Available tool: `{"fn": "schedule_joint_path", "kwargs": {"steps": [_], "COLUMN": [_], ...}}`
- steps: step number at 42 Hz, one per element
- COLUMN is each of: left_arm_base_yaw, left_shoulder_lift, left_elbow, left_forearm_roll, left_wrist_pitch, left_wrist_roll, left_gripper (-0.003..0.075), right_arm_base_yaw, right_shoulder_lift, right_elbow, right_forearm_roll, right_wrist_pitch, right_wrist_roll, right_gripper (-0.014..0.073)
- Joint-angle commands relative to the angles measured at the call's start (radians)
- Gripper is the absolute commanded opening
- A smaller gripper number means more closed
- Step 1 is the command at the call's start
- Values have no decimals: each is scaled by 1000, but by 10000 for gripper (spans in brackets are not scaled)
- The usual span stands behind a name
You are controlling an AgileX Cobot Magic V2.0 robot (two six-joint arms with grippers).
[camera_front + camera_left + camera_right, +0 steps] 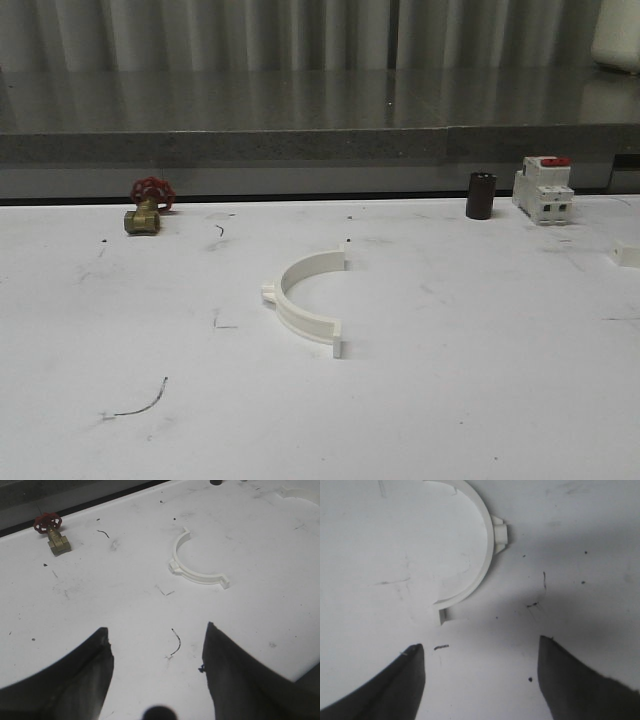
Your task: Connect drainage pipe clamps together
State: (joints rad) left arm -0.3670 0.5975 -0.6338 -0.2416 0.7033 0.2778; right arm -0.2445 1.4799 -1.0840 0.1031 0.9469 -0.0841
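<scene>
One white half-ring drainage pipe clamp (285, 300) lies flat in the middle of the white table, its lug pointing left; the left wrist view has it (197, 575) well ahead of my left gripper (156, 632). That gripper hovers open over bare table. A second half-ring clamp (488, 540) with an outer lug lies just beyond my right gripper (480, 647), whose fingers are open with nothing between them. Its end tab sits close to the left fingertip (415, 652).
A brass valve with a red handwheel (148, 207) stands at the back left. A dark cylinder (480, 195) and a white breaker with a red top (543, 188) stand at the back right. A small white piece (626, 253) shows at the right edge.
</scene>
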Motion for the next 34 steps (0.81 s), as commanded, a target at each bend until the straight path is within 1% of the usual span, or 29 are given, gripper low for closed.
{"fn": "schedule_joint_path", "kwargs": {"steps": [1,6,18,22,34], "left_arm_base_yaw": [1,1,1,1,1], "left_shoulder_lift": [2,2,2,2,2], "left_elbow": [-27,-27,-27,-27,-27], "left_forearm_roll": [-23,-23,-23,-23,-23], "left_wrist_pitch": [-73,-73,-73,-73,-73], "left_wrist_roll": [-1,-1,-1,-1,-1], "left_gripper": [384,384,384,384,384], "right_arm_base_yaw": [-4,-4,-4,-4,-3], "right_shoulder_lift": [40,117,219,256,356], "right_elbow": [-55,-70,-75,-101,-179], "right_forearm_roll": [14,12,9,9,2], "right_wrist_pitch": [-54,-120,-257,-258,-197], "right_wrist_roll": [-52,-81,-81,-81,-88], "right_gripper": [508,508,508,508,508]}}
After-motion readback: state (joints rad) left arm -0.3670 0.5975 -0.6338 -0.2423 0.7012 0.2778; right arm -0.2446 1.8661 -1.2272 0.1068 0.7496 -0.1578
